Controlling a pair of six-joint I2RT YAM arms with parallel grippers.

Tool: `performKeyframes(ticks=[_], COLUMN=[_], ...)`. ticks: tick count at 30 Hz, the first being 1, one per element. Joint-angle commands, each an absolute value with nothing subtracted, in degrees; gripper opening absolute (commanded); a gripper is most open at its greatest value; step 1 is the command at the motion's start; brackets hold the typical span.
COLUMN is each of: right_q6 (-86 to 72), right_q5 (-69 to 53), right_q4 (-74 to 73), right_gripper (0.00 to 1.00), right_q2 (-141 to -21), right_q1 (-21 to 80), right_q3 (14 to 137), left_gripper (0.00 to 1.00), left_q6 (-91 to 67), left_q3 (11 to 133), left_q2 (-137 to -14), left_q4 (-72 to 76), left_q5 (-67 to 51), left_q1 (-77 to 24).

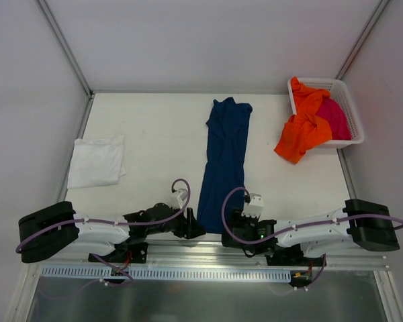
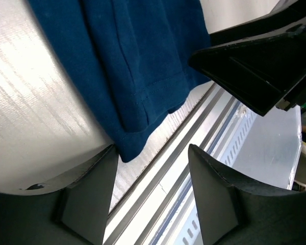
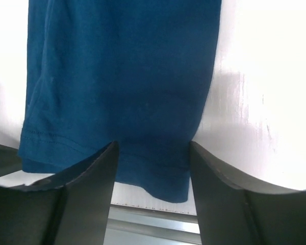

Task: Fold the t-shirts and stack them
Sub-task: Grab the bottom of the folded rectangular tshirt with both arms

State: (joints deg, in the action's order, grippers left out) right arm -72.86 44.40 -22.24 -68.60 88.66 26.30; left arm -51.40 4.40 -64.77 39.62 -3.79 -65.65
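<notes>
- The navy blue cotton t-shirt [image 1: 225, 157] lies on the white surface [image 1: 161, 127] as a long narrow strip, folded in lengthwise. Its collar end is far from the arms and its hem reaches the near edge.
- The left claw [image 2: 153, 153] sits low at the hem's left corner. Its jaws are partly apart, and the stitched corner lies just by the inner jaw, not pinched.
- The right claw [image 3: 153, 148] sits at the hem's right side. It is also partly open, with the doubled hem showing in the gap between its jaws.
- A plain white tee [image 1: 96, 162] lies folded into a flat square, well apart at the left.
- An orange tee [image 1: 302, 131] spills over the rim of the white plastic lattice basket [image 1: 348, 100] at the far right. A magenta tee [image 1: 336, 117] is bunched inside it.
- The navy cloth looks light, limp and thin. It will likely sag and slide rather than hold a shape.
- The stitched hem is the firmest place to take hold, one corner per claw, pinching every layer together so the lengthwise fold does not fall open.
- If the corners are lifted unevenly, the strip could twist.
</notes>
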Motion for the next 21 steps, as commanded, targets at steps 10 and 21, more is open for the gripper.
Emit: performKeyframes(ticks=[10,21], right_q6=[-74.4,-75.4], right_q5=[40.4,39.5], right_q4=[-30.1,-32.0], right_gripper=[0.14,0.02], right_q2=[-70.7,-72.9], right_q1=[89.3,89.7], right_q3=[30.6,31.6], left_gripper=[0.11,0.03], left_q6=[-49.5,-49.1], left_q3=[8.3,9.6], left_q2=[-70.4,-71.7], left_q4=[35.2,34.8], left_q5=[-2.3,-2.1], left_q1=[-66.2,-67.0])
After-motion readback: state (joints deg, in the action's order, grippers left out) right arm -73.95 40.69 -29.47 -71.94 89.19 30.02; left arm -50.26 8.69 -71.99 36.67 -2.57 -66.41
